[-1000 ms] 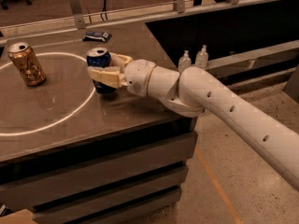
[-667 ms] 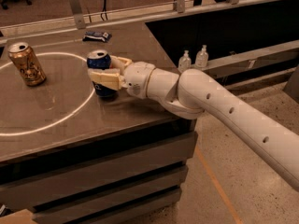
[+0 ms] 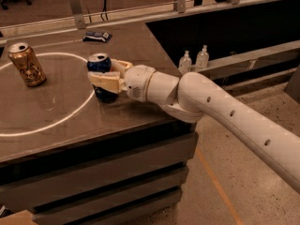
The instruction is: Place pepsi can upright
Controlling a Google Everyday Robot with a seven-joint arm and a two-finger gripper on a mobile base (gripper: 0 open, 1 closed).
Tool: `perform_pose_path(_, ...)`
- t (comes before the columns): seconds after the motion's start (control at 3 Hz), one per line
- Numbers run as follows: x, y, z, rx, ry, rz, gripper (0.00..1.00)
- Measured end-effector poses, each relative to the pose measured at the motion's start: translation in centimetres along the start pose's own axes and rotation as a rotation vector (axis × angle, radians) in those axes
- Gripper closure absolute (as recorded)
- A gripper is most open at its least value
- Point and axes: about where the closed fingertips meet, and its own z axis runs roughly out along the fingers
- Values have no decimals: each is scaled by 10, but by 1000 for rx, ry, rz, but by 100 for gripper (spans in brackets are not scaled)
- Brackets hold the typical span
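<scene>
One small blue aluminium pepsi can (image 3: pixel 99 64) upright, silver top up, on brown tabletop (image 3: pixel 56 111), at right edge of white painted circle (image 3: pixel 88 103). Cream two-finger gripper (image 3: pixel 98 73) reaches in from right, fingers opening on either side of can body. Can base at or just above surface; cannot tell which.

Risks:
- release before base sits flat: can tips, rolls toward near table edge
- finger drags on can wall during withdrawal: can topples
- gold-brown can (image 3: pixel 26 64) well apart, collision unlikely
</scene>
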Motion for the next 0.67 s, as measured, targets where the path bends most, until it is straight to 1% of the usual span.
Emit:
perform_pose_path(0.33,2,1,-1,0,-1,7,16)
perform_pose_path(0.67,2,3,-5,0,5,18,0)
